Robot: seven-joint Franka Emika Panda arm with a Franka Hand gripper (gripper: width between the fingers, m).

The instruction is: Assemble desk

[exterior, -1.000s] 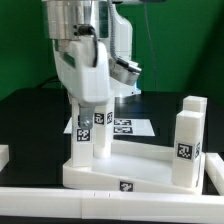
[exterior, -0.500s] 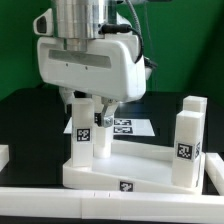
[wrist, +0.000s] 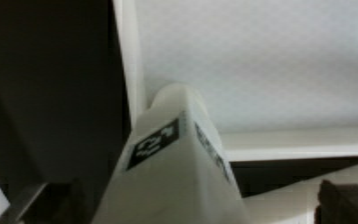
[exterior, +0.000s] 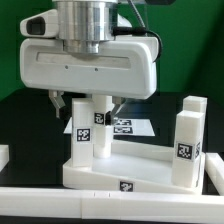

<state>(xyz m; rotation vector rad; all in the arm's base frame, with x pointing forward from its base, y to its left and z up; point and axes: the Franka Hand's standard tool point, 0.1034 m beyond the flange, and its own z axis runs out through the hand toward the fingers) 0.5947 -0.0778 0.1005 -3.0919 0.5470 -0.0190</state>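
White tabletop panel (exterior: 130, 170) lies on the black counter (exterior: 25, 110), with two square legs (exterior: 88, 128) standing upright in their corner sockets at the exterior view's left. Two more legs (exterior: 187, 140) stand at the panel's far end, toward the exterior view's right, one just behind the other. The marker board (exterior: 128, 126) lies flat just behind the panel.

Gripper (exterior: 88, 100) sits directly over one of the left legs. Its jaws are spread wide, one finger on each side of the leg's top, and I see no clamping contact. The wrist view agrees: the tagged leg (wrist: 167, 150) rises up the middle between the two dark finger tips, with the panel's rim and floor (wrist: 247, 70) behind it.

Key relation: the leg's long axis is vertical and lines up with the gripper's approach axis, with the leg top between the fingers. Judgement: any re-grip or turning move only needs the jaws to close, with no sideways travel. A retreat should go straight up, so the fingers don't catch and tip the leg.
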